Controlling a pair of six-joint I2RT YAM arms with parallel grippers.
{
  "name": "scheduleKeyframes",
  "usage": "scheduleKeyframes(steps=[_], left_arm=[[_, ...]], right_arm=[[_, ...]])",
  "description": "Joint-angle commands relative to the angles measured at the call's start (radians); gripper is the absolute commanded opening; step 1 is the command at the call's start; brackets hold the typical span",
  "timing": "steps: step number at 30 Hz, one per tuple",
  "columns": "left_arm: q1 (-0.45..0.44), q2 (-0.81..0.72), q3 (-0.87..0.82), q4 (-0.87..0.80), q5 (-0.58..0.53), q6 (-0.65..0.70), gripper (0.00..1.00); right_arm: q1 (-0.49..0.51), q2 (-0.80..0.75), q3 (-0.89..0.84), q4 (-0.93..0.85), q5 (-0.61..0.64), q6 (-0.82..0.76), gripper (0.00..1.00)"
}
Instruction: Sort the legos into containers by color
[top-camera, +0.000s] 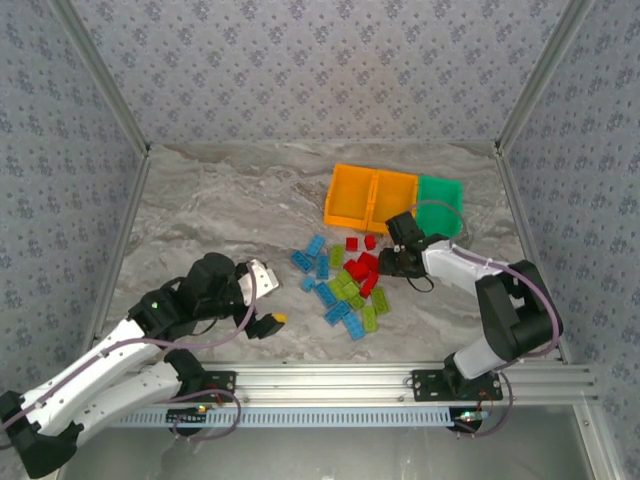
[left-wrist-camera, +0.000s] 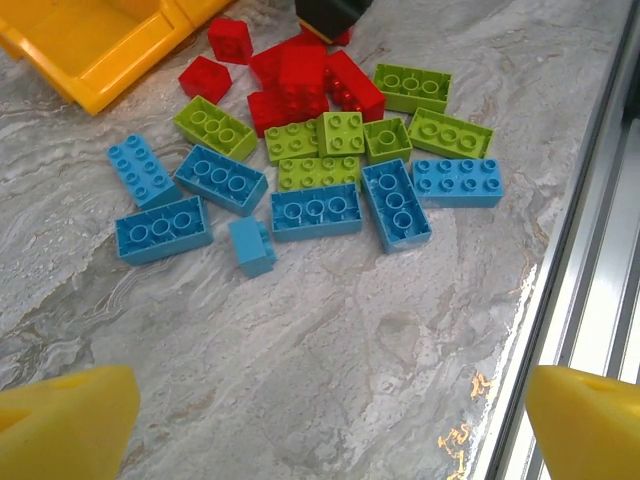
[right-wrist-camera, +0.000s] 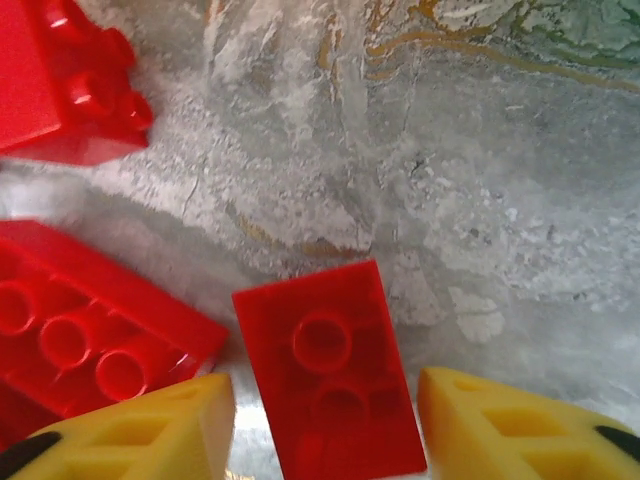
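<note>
A pile of legos (top-camera: 342, 280) lies mid-table: light blue (left-wrist-camera: 315, 212), lime green (left-wrist-camera: 318, 172) and red (left-wrist-camera: 302, 82) bricks. Behind it stand the containers in a row, two orange (top-camera: 350, 196) (top-camera: 392, 200) and one green (top-camera: 440, 196). My right gripper (top-camera: 397, 262) is down at the pile's right edge. Its yellow fingers (right-wrist-camera: 150, 430) flank an overturned red brick (right-wrist-camera: 322, 345) with a narrow gap on each side. My left gripper (left-wrist-camera: 330, 415) hovers wide open over bare table, near the left side of the pile, holding nothing.
The aluminium rail (left-wrist-camera: 600, 290) runs along the table's front edge. Patterned walls (top-camera: 300, 70) enclose the table on three sides. Other red bricks (right-wrist-camera: 70, 330) lie just left of the right gripper's fingers.
</note>
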Motion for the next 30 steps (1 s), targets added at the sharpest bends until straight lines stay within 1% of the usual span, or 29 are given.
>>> scheduleKeyframes(steps=[1,3,6,8,9,11,13,14,16,17,19,22,24,27,28,30], left_arm=[[-0.007,-0.029,-0.016,0.064,0.037,0.047,0.99],[-0.007,-0.038,-0.019,0.072,0.028,0.056,0.99],[-0.007,-0.048,-0.030,0.083,0.006,0.067,0.99],[-0.007,-0.053,-0.034,0.089,0.002,0.069,0.99],[-0.007,-0.055,-0.035,0.094,0.001,0.068,0.99],[-0.007,-0.063,-0.039,0.104,-0.003,0.069,0.99],[-0.007,-0.073,-0.047,0.116,-0.013,0.070,0.99],[-0.007,-0.077,-0.050,0.119,-0.019,0.071,0.99],[-0.005,-0.082,-0.053,0.127,-0.043,0.077,0.99],[-0.005,-0.081,-0.053,0.127,-0.053,0.078,0.99],[-0.005,-0.082,-0.054,0.125,-0.070,0.079,0.99],[-0.005,-0.084,-0.056,0.120,-0.089,0.079,0.99],[-0.005,-0.087,-0.060,0.119,-0.101,0.079,0.99],[-0.005,-0.091,-0.061,0.115,-0.120,0.072,0.99],[-0.005,-0.093,-0.060,0.113,-0.124,0.070,0.99],[-0.006,-0.099,-0.060,0.112,-0.130,0.069,0.99]], right_arm=[[-0.006,0.035,0.029,-0.010,0.022,-0.023,0.47],[-0.008,0.032,0.029,-0.021,0.038,-0.022,0.45],[-0.008,-0.008,0.008,-0.028,0.060,-0.022,0.35],[-0.010,-0.061,-0.007,-0.045,0.077,-0.006,0.34],[-0.010,-0.103,-0.010,-0.060,0.085,0.000,0.31],[-0.005,-0.205,-0.013,-0.084,0.117,0.015,0.30],[-0.011,-0.329,-0.024,-0.062,0.173,0.019,0.27],[-0.026,-0.371,-0.026,-0.042,0.197,0.016,0.27],[-0.101,-0.406,-0.007,0.000,0.197,0.007,0.26],[-0.152,-0.391,0.017,0.005,0.176,0.002,0.26],[-0.239,-0.315,0.082,0.026,0.138,-0.030,0.26],[-0.314,-0.126,0.190,0.058,0.086,-0.079,0.26],[-0.349,-0.003,0.269,0.049,0.038,-0.085,0.26],[-0.378,0.157,0.376,0.018,0.007,-0.079,0.26],[-0.389,0.200,0.424,-0.008,0.015,-0.065,0.26],[-0.406,0.258,0.465,-0.034,0.004,-0.053,0.27]])
